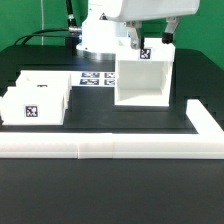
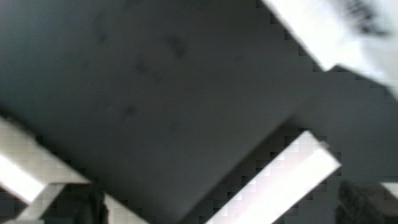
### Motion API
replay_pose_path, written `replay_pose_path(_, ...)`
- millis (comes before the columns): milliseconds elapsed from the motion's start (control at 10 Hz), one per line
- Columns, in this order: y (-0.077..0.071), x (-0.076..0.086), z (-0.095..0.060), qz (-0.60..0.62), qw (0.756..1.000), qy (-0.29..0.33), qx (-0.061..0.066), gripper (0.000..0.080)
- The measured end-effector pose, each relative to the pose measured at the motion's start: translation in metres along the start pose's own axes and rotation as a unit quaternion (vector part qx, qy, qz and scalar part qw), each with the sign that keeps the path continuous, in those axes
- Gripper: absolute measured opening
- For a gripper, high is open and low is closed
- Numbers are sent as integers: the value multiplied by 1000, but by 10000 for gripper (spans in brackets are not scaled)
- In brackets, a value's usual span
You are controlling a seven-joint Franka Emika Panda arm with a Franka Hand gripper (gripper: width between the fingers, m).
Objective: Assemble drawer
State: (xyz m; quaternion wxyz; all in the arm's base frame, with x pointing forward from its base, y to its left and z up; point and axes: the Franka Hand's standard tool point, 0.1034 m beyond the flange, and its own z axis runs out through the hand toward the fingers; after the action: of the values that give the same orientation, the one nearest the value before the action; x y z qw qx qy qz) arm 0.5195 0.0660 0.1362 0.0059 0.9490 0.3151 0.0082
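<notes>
At the exterior view's left, we see a closed-looking white tray lying on the black table, tag facing us, right against another white tray just behind it. Next comes the marker board, flat on the table behind. Right of it stands the housing, upright, its open side toward us. The gripper hangs in front of the housing, over the bare table. Its fingers seem to stand apart, with no wall between them. The barrier runs along the front and turns back at the right.

We judge both parts to be light, stiff, hollow plastic with smooth, slippery faces. The housing will tip if pushed high, so we would pinch a thin wall at its top edge. The tray is best taken by a side wall.
</notes>
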Motion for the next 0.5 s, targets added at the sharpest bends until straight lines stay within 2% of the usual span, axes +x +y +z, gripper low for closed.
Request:
replay_pose_path(100,-9,-3,-5,16,1000,0,-2,650)
replay_pose_path(500,-8,-3,-2,6,1000,-1,0,650)
